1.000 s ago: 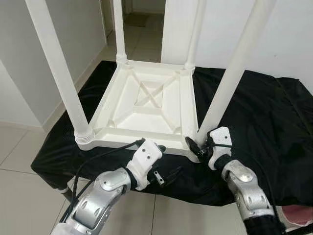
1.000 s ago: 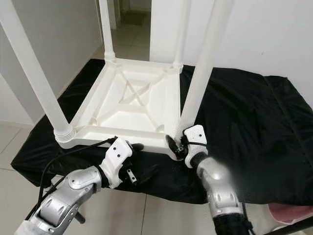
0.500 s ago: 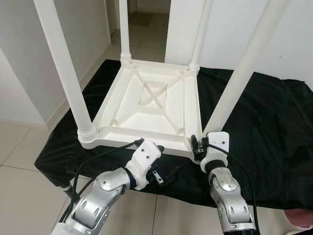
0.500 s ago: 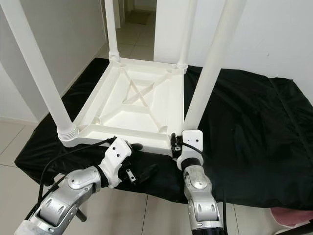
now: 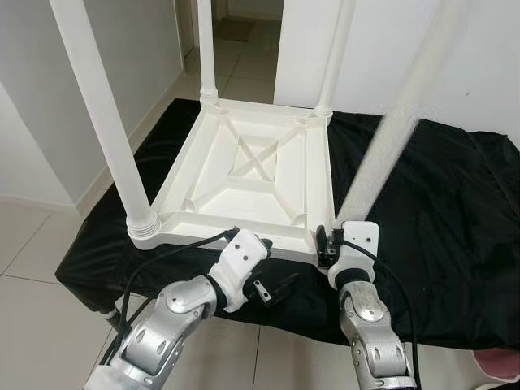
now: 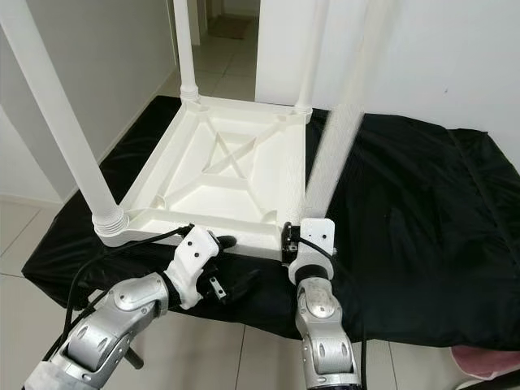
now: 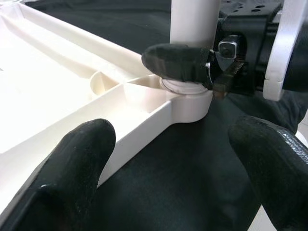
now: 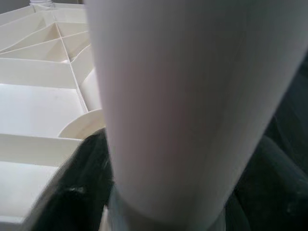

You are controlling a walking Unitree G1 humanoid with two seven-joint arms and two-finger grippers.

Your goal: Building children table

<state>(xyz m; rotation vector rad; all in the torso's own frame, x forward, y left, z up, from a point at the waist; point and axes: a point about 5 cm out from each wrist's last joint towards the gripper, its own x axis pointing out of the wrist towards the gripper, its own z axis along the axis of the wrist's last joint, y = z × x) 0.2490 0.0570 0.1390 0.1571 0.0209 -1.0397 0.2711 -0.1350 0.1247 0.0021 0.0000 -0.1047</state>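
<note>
You are looking down at the white table (image 5: 252,175) lying upside down on the black cloth (image 5: 439,211) at frame centre, three legs standing up from its corners. The fourth leg (image 5: 388,142), right of centre, is showing blurred. Your right gripper (image 7: 192,65) is clamping its black fingers around that leg's base at the lower-right corner socket. Your left gripper (image 5: 272,272) is hovering with fingers spread wide beside the table's near rim (image 7: 144,127), holding nothing. Pale floor tiles (image 5: 32,268) are showing at lower left.
</note>
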